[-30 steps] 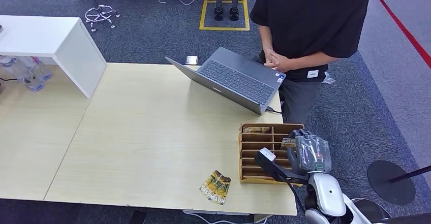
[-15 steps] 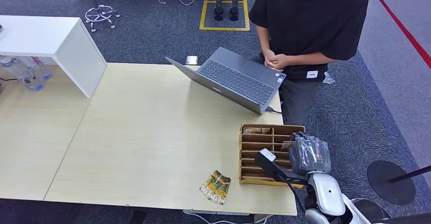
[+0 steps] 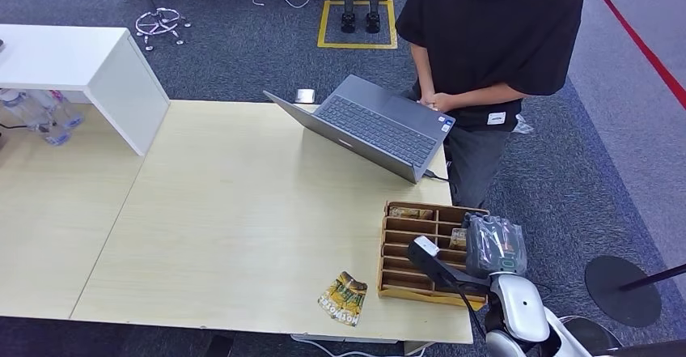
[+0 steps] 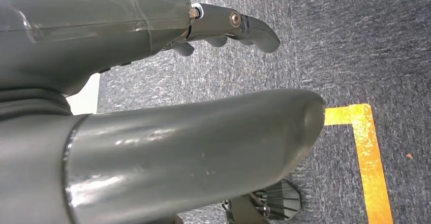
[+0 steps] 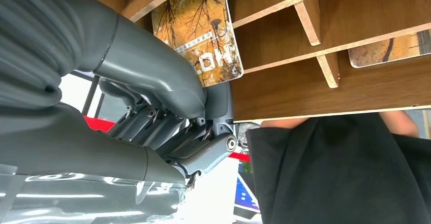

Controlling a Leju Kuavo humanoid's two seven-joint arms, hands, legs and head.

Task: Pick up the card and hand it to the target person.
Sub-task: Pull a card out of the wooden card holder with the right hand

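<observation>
A wooden slotted rack [image 3: 396, 252] stands at the table's near right corner. My right hand [image 3: 493, 244] reaches into its right side and pinches a yellow-orange card [image 3: 459, 238]. In the right wrist view the thumb [image 5: 162, 76] lies over the end of that card [image 5: 198, 26], which still sits in a slot of the rack [image 5: 356, 21]. A second card [image 5: 391, 49] lies in a farther slot. The person [image 3: 493, 41] in a black shirt stands past the table's far right corner, hands clasped. My left hand [image 4: 152, 148] hangs over the carpet with fingers apart, holding nothing.
An open grey laptop [image 3: 368, 126] sits on the table between the rack and the person. A loose printed card [image 3: 343, 298] lies near the front edge, left of the rack. A white shelf unit [image 3: 97, 74] stands at the far left. A round black stand base [image 3: 623, 288] is on the floor at right.
My right hand has drawn back a little toward me with the card, and the rack has shifted and turned slightly with it. The person has moved a little.
</observation>
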